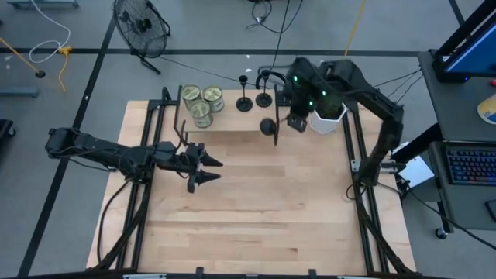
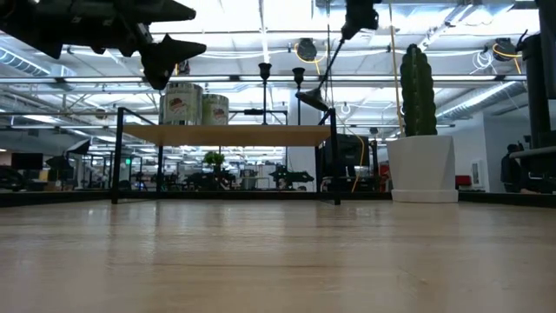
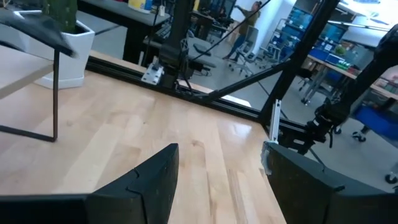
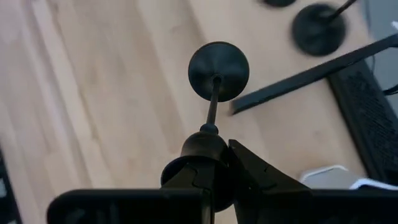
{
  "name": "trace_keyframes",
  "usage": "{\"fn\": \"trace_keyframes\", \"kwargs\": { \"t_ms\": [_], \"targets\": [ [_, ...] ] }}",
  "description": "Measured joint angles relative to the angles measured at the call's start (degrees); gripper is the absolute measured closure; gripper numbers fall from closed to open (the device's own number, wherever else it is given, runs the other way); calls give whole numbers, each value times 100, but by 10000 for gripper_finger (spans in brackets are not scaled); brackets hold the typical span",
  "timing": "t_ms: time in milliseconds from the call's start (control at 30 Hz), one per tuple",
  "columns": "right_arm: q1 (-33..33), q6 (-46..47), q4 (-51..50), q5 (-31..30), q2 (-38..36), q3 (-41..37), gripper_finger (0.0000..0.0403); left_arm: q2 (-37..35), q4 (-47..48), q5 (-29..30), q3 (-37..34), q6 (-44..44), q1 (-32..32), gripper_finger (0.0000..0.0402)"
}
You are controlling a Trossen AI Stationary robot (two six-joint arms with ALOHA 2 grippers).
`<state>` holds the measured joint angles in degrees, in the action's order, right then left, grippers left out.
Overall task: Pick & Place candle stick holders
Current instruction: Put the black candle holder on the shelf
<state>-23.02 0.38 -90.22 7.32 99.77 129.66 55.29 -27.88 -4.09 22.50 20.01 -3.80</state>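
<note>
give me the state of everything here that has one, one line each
right gripper: shut on the held candle stick holder's cup top, above the shelf's front edge
held candle stick holder: lifted, tilted, base hanging free
two other candle stick holders: upright on the shelf
three tin cans: upright, clustered at the shelf's left end
left gripper: open, empty, raised over the table
cactus pot: upright beside the shelf
</note>
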Motion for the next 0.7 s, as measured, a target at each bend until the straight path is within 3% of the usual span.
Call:
{"fn": "trace_keyframes", "kwargs": {
  "t_ms": [200,367,700],
  "targets": [
    [-363,-201,1,27,355,535,387,2,42,-99,0,72,103,163],
    [-511,-323,93,52,448,528,387,2,24,-85,0,117,194,163],
    [-582,-379,112,345,463,528,387,2,-885,717,4,14,318,163]
  ]
}}
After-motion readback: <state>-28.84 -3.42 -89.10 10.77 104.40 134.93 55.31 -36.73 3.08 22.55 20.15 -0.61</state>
